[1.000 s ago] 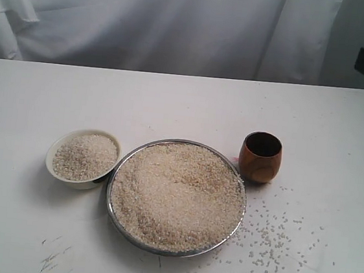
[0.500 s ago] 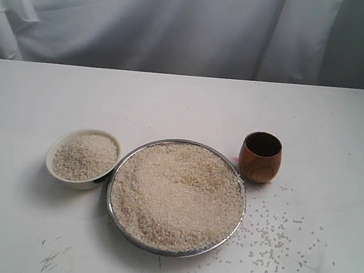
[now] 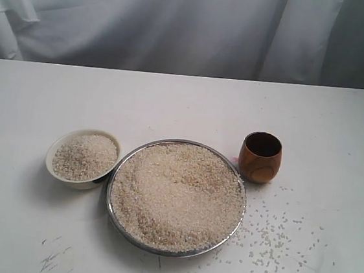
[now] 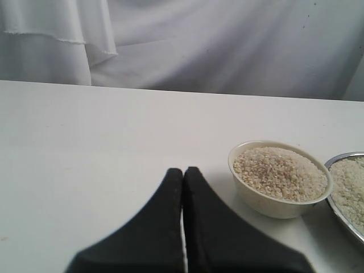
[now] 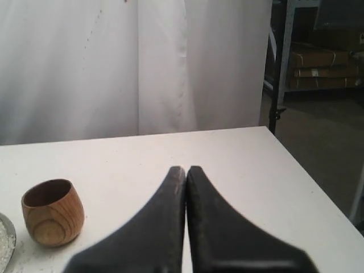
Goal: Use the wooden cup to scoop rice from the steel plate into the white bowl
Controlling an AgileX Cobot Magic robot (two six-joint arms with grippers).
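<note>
on the tabletop (image 3: 172, 103) nothing has been moved: the wooden cup (image 3: 259, 163) stands just beside the steel plate (image 3: 107, 200) of rice (image 3: 175, 198), the white bowl (image 3: 79, 183) opposite. the dark arm part seen earlier is gone from the exterior view. the left gripper (image 4: 183, 173) and right gripper (image 5: 186, 170) are pressed closed, empty.

Beige rice (image 3: 175, 198) filled the silver steel plate (image 3: 115, 168); the wooden cup (image 3: 260, 159) was reddish-brown, grained; the bowl (image 3: 53, 166) cream-white.

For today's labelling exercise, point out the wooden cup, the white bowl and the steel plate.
wooden cup (image 3: 260, 160), exterior view, middle of its outer wall
white bowl (image 4: 264, 203), left wrist view, its outer wall below the rim
steel plate (image 3: 168, 253), exterior view, its near rim
</note>
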